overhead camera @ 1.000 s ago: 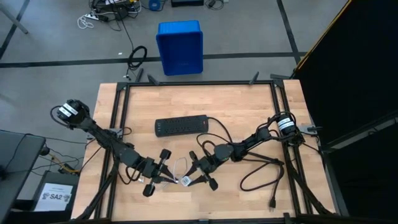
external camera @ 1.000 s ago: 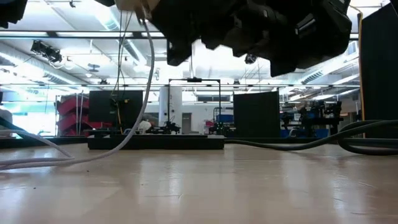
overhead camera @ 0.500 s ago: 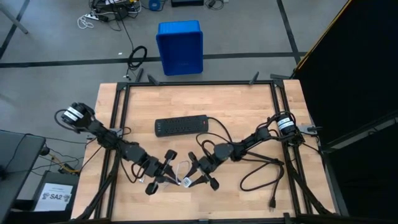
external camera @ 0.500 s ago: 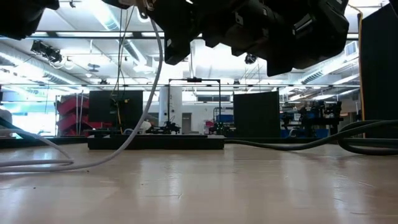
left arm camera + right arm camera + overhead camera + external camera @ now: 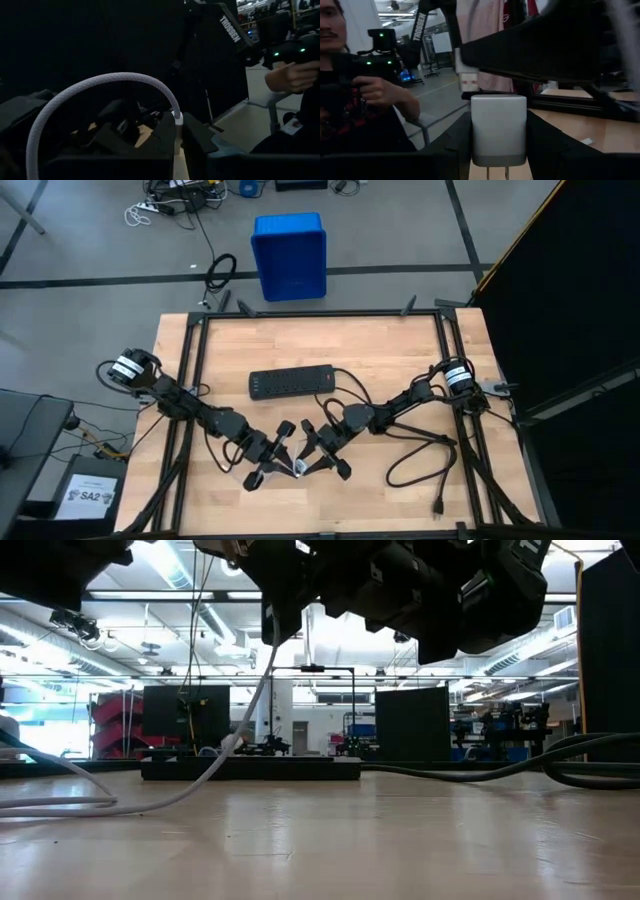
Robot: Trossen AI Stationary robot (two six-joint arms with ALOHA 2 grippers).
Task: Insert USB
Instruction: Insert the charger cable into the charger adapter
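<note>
The step in hand looks like the final alignment before mating: both grippers meet over the front middle of the table (image 5: 400, 350), each carrying its half of the connection. The right gripper (image 5: 498, 150) has its fingers clamped on either side of a small white adapter (image 5: 498, 130), held upright between them with its prongs pointing down toward the wrist. Just beyond the adapter's far face, nearly touching it, hangs the metal plug (image 5: 468, 80) of the USB, which points toward it. That plug belongs to the left gripper (image 5: 178, 142), whose fingers close on the plug body where the whitish braided USB cable (image 5: 95, 82) arches back over the gripper and away. In the low view the cable (image 5: 240, 730) droops from the raised grippers down to the tabletop and trails off, slack. The power strip (image 5: 291, 383) lies well behind both grippers, untouched. The plug has not yet entered the adapter. The next move probably calls for squaring plug to port and pressing straight in while the right gripper braces the adapter.
</note>
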